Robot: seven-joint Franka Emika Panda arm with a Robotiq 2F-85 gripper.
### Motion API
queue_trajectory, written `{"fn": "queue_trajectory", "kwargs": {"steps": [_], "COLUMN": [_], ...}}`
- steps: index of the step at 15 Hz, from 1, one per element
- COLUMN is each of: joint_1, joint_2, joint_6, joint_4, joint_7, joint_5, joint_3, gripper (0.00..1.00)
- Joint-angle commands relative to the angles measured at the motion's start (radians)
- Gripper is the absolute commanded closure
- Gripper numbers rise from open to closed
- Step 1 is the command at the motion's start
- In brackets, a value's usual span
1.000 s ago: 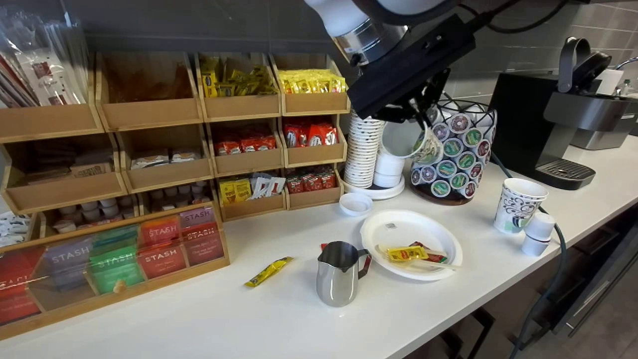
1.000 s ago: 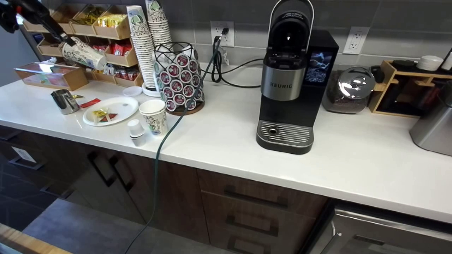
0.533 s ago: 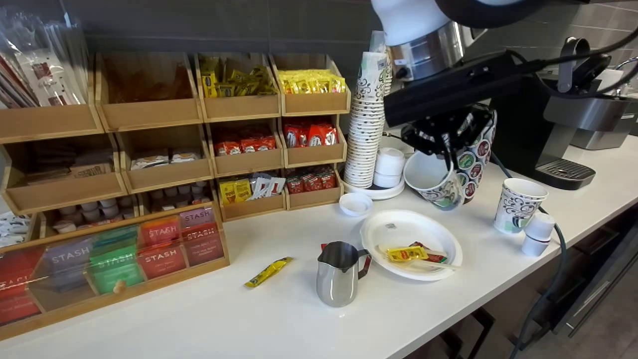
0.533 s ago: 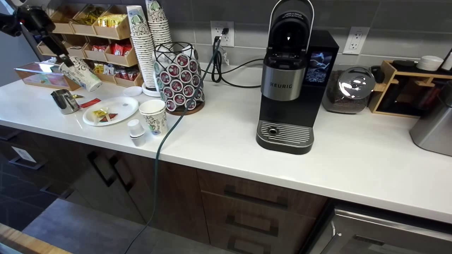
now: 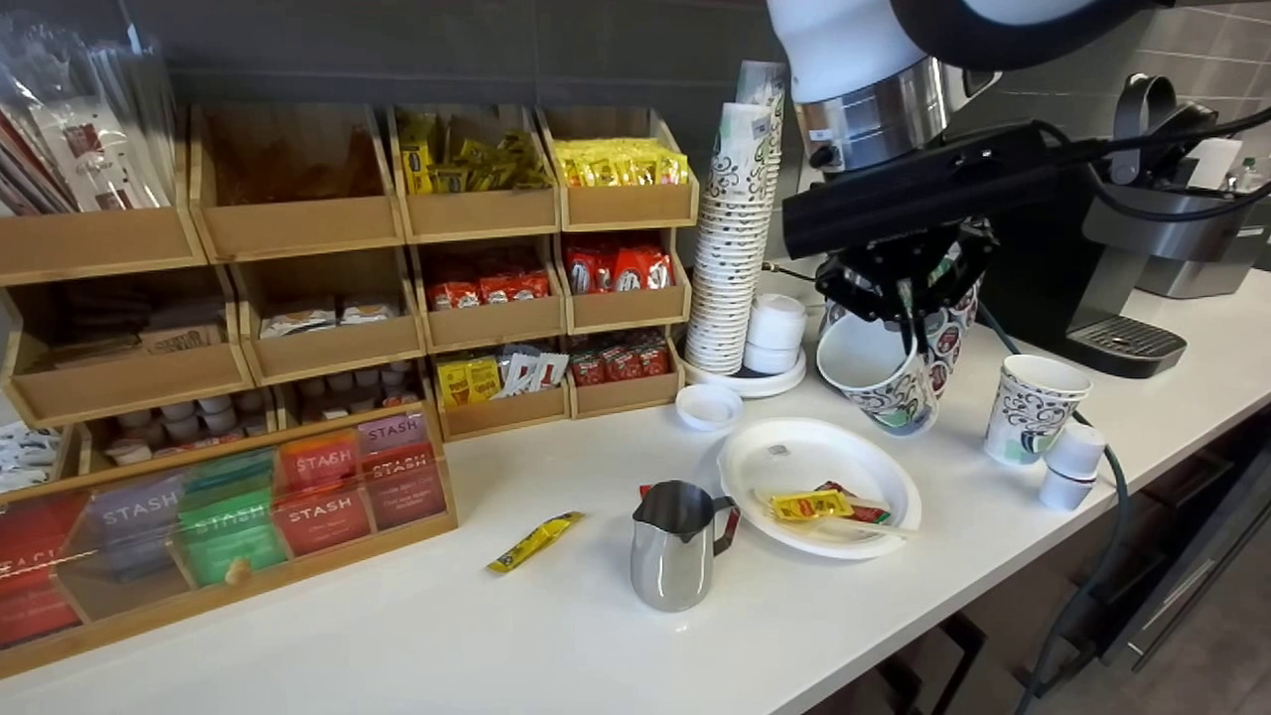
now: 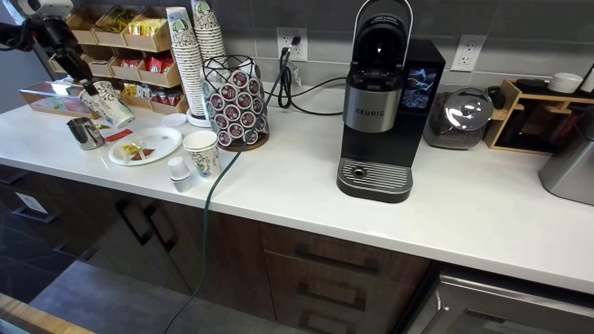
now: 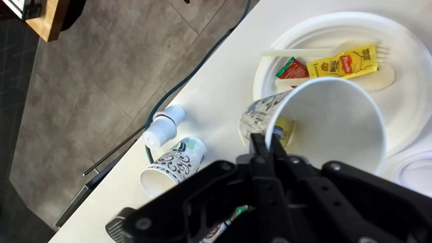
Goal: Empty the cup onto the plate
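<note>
White arm [image 5: 844, 45], black pincer [image 7: 269, 144]
Silver collar [image 5: 882, 111] bearing a small pale mark [image 5: 820, 135], long black housing [image 5: 914, 196], black cables [image 5: 1187, 132], round metallic screws [image 7: 335, 166] dotting the pincer.

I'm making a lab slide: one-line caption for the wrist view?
Gripper pinching a cup by its rim, a yellow item inside, a plate of packets and cutlery partly hidden behind.

KEURIG, bold capitals, right across the silver front of the tall black coffee machine [image 6: 378, 116] in an exterior view! In an exterior view it's STASH, STASH, STASH: flat purple packet [image 5: 139, 531], flat green packet [image 5: 223, 558], flat red packets [image 5: 316, 536]! And in the wrist view, French's, on the flat, rectangular yellow packet [image 7: 343, 62]!
</note>
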Motion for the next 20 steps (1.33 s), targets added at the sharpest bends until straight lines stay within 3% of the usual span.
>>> {"fn": "queue_trajectory", "kwargs": {"steps": [1,8,9,11,14,18,20], "joint_1": [-0.059,-0.186,-0.195,-0.188,-0.194,-0.237,-0.263], "joint_2": [-0.037,-0.185,-0.193,-0.139,-0.167,-0.160,-0.153], "joint_6": [0.120,0.677,0.708,0.653,0.655,0.643,0.699], "joint_4": [-0.079,-0.426,-0.462,-0.384,-0.424,-0.444,-0.472], "joint_7": [-0.033,-0.162,-0.183,-0.160,-0.164,-0.180,-0.212], "joint_5": [0.123,0.300,0.327,0.288,0.301,0.426,0.527], "joint_3": [-0.046,-0.144,-0.150,-0.155,-0.154,-0.187,-0.206], "gripper": [0.99,0.99,0.99,0.96,0.99,0.99,0.99]}}
